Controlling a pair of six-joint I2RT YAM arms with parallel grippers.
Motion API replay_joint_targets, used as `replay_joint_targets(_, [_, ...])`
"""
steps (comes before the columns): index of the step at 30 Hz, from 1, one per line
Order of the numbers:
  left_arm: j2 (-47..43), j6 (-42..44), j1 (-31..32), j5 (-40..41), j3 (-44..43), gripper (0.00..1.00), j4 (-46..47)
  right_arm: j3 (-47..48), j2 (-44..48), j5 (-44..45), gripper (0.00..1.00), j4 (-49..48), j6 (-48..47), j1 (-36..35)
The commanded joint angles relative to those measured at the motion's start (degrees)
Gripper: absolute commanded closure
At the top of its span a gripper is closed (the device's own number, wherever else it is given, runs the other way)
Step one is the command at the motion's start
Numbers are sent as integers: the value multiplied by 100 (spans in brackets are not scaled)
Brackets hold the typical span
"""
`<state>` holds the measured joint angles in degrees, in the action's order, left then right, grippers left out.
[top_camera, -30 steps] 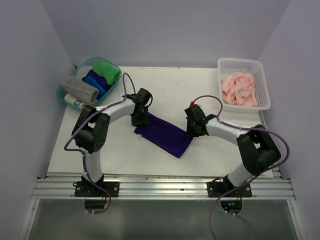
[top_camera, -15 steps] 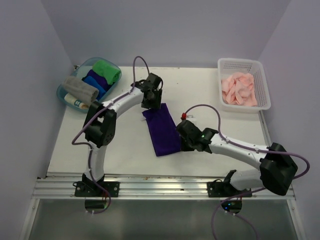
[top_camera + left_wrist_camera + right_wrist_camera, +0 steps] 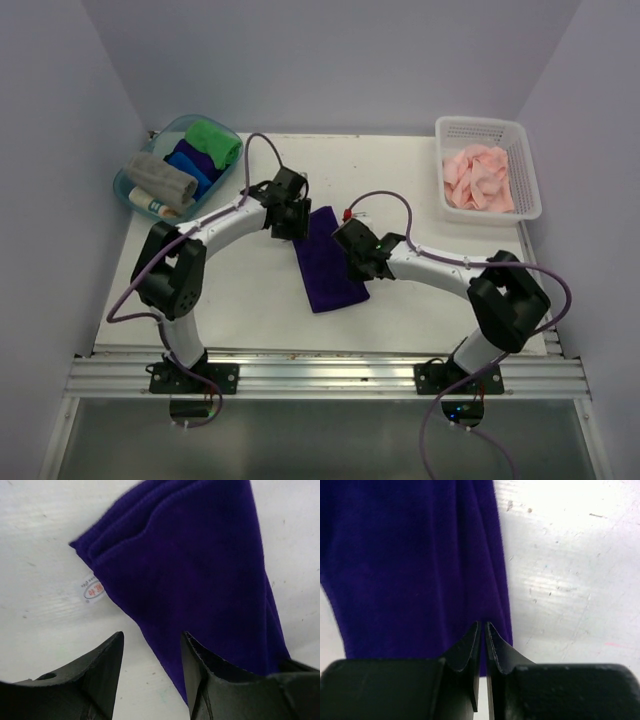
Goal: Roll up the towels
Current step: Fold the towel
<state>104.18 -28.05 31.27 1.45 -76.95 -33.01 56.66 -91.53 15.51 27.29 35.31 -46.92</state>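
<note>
A dark purple towel (image 3: 326,272) lies flat on the white table as a folded strip that runs away from the arms. My left gripper (image 3: 291,222) is at its far left corner. In the left wrist view it (image 3: 152,636) is open: one finger over the purple towel (image 3: 200,570), the other over bare table, nothing pinched. My right gripper (image 3: 356,262) hovers at the strip's right edge. Its jaws (image 3: 483,625) are shut to a hairline above the flat purple towel (image 3: 410,565). Pale pink towels (image 3: 480,178) fill the white basket. A rolled grey towel (image 3: 160,178) lies in the blue bin.
The blue bin (image 3: 168,128) at the back left also holds green (image 3: 213,142) and blue (image 3: 190,162) rolls. The white basket (image 3: 478,122) stands at the back right. A white label (image 3: 94,587) sticks out at the purple towel's corner. Walls close in both sides.
The purple towel swung from a diagonal to lying lengthwise. The right gripper left the near right corner and moved up the right edge. The left gripper let go and pulled back slightly.
</note>
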Motion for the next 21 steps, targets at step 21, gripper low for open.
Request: replay_joint_targets(21, [920,45,2,-524,-514,50,516,-850,530,-690,92,-770,609,77])
